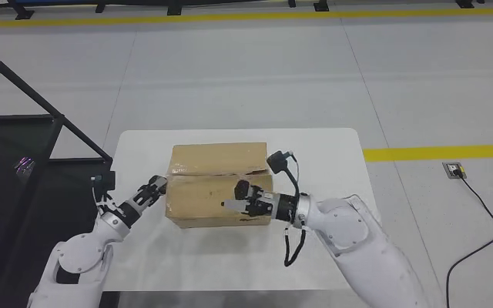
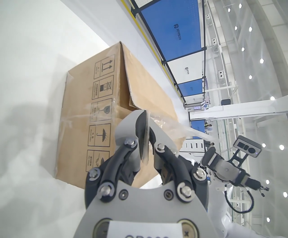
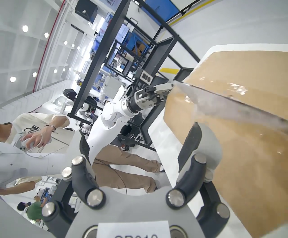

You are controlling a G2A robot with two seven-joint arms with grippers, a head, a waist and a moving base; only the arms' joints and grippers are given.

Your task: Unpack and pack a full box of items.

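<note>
You see: left gripper (image 2: 145,121) clamped on tape strip (image 2: 191,131) at end of box (image 1: 219,181) | right gripper (image 1: 237,197) spread open over box top.

Factory-style robotics test hall; grey floor with yellow lane lines (image 1: 231,15); blue partition panels (image 2: 171,18); black steel racks (image 3: 100,56); high white ceiling, spotlights (image 2: 249,28).
</note>
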